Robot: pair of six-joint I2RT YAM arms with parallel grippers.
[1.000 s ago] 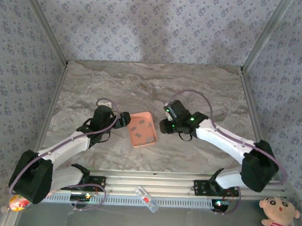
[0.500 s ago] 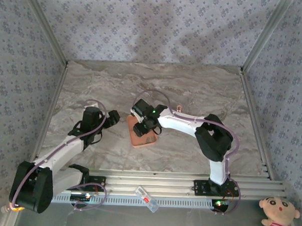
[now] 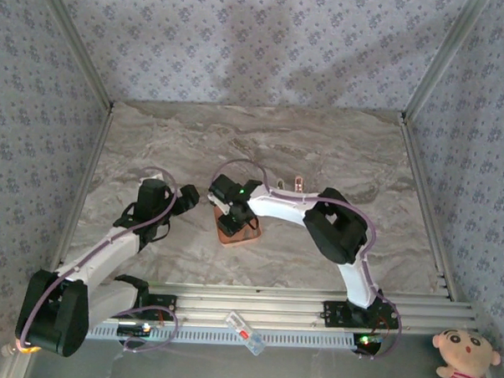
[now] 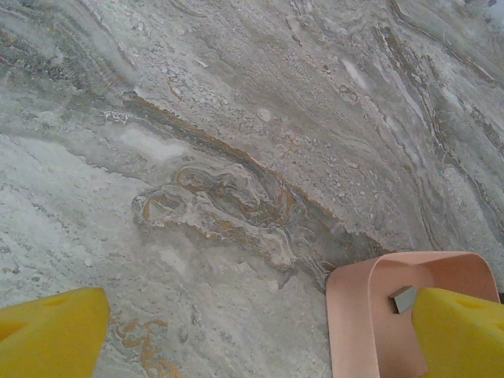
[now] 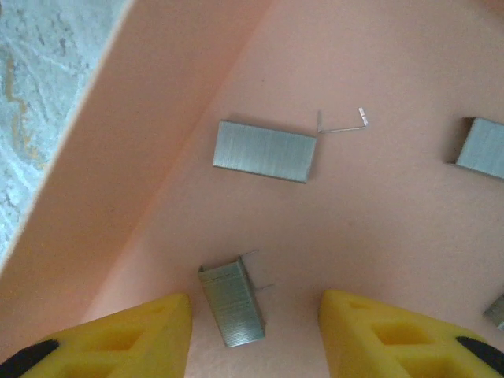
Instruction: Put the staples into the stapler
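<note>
The pink tray [image 3: 243, 232] lies mid-table and holds the staples as short grey strips. My right gripper [image 3: 229, 206] hangs low inside it, open. One strip [image 5: 232, 303] lies between its yellow fingertips [image 5: 118, 342], touching neither. A second strip [image 5: 264, 151] and a single bent staple [image 5: 343, 124] lie further in, a third strip [image 5: 480, 148] at the right. My left gripper [image 4: 256, 339] is wide open over bare marble at the tray's corner [image 4: 354, 311], holding nothing. A small clear-and-red package [image 3: 246, 333] lies on the front rail.
Patterned walls and metal frame posts enclose the marble table [image 3: 337, 151]. The right arm's elbow [image 3: 334, 226] bends over the table right of the tray. A small pink stapler [image 3: 298, 183] sits behind the right arm. A plush doll [image 3: 466, 357] sits outside the front right corner.
My right arm has swung left and come down into the tray over the strips. My left gripper has drawn back a little to the left of the tray, still open.
</note>
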